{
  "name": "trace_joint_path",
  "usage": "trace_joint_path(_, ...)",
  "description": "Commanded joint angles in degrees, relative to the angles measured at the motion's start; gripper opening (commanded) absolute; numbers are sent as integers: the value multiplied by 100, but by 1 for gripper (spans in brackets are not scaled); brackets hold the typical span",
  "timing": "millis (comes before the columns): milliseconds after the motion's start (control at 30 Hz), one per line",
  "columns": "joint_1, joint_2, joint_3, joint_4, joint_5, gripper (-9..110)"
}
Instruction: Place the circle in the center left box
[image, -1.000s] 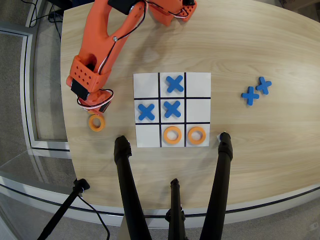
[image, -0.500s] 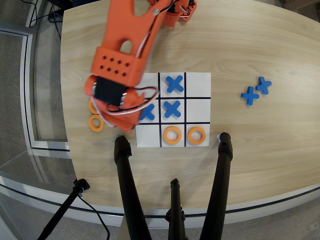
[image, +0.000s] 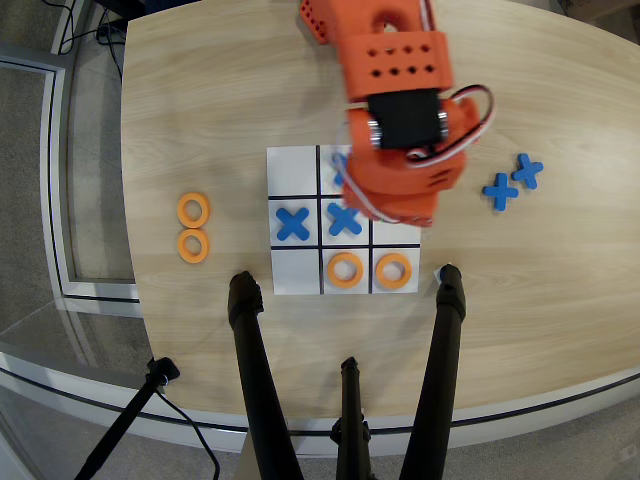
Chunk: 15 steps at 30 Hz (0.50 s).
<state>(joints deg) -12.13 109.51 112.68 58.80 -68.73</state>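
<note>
Top right box (image: 412, 232) mostly hidden under arm (image: 398, 110)

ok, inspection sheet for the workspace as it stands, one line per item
Surface: light wood table with a white 3x3 grid sheet.
Job's things: two orange rings on the table left of the sheet, two more in the bottom row; top right box mostly hidden under the arm.
Clutter: blue crosses on the sheet, two more off it.
Hand: hidden beneath the arm's wrist; state and any load cannot be told.
Cables: wires on the wrist; dark cords top left.
Surroundings: black tripod legs at the near edge.
</note>
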Motion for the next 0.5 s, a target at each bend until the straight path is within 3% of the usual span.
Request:
trace_joint_path(0,-554,167,149,-281,255,0)
trace_joint_path(167,-879,88,387,-642,422,1)
trace_joint_path(267,-861,-9,404,-765,431,11)
trace_joint_path(467,-747,-396,422,-1072,369,16)
